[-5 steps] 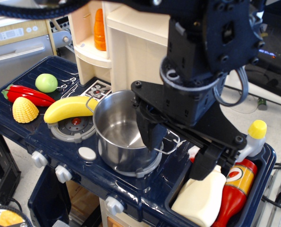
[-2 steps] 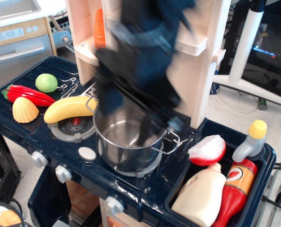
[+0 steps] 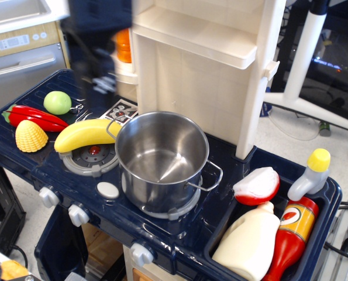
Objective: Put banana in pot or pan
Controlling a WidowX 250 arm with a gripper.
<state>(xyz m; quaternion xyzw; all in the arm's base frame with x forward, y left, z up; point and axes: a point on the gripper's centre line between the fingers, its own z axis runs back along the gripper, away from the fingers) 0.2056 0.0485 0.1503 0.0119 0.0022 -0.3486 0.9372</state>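
Note:
The yellow banana (image 3: 85, 133) lies on the left burner of the toy stove, its right tip touching the pot's left handle. The shiny steel pot (image 3: 159, 159) stands on the right burner with nothing inside it. My gripper (image 3: 102, 86) is a dark motion-blurred shape at the upper left, above and behind the banana and in front of the cream shelf. The blur hides whether its jaws are open or shut. It holds nothing that I can see.
A red pepper (image 3: 37, 117), ridged yellow corn (image 3: 31, 136) and a green fruit (image 3: 57, 102) lie left of the banana. The cream cabinet (image 3: 220, 76) rises behind the pot. The sink at the right holds a ketchup bottle (image 3: 290, 234), a white bottle (image 3: 250, 243) and others.
The arm has swept from over the pot at the right to the upper left, uncovering the pot. The banana and pot have not moved.

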